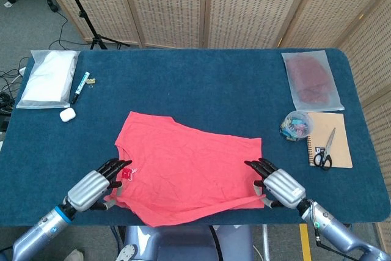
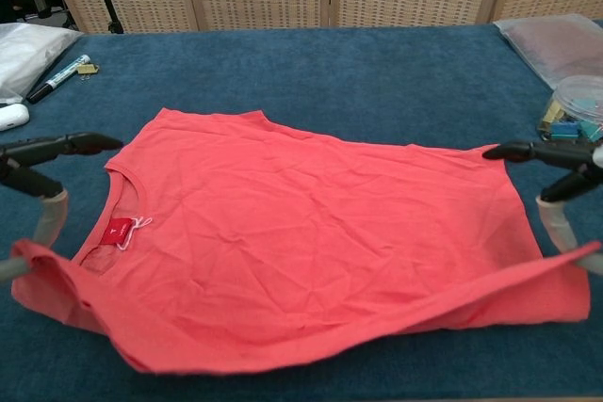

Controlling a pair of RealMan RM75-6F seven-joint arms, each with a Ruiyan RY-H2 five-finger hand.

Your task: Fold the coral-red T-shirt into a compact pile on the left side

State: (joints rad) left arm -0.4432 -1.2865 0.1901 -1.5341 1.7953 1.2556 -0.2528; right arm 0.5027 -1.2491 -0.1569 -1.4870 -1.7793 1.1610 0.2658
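Coral-red T-shirt (image 1: 186, 169) lay flat near the front-centre of the blue table (image 1: 201, 90), neck opening and red label (image 2: 120, 231) toward the robot's left, far hem edge undisturbed. Near edge was lifted off the cloth and sagging in a shallow curve between the two hands — first fold only just started, nothing laid over yet. My read: early in the task; the lengthwise fold, any cross folds and the shift to the left side all remained.

Left hand (image 1: 98, 184) pinched the near left corner by the neckline, upper fingers (image 2: 66, 144) stretched out over the fabric. Right hand (image 1: 276, 183) pinched the near right corner the same way, fingers (image 2: 532, 151) extended above the hem. Both held shirt cloth, not spread wide.

Room: open blue surface beyond the shirt's far edge, enough to carry the lifted edge forward. Left side had bare table between the shirt and the earbud case (image 1: 67, 114), marker (image 1: 80, 86) and white bagged item (image 1: 47, 79) — pile should fit short of those. On the right, the tub of clips (image 1: 297, 124), notebook (image 1: 330, 140) with scissors (image 1: 324, 151) and the bagged dark-red cloth (image 1: 310, 80) sat well apart from the shirt. Front table edge was just behind the hands — little slack there.
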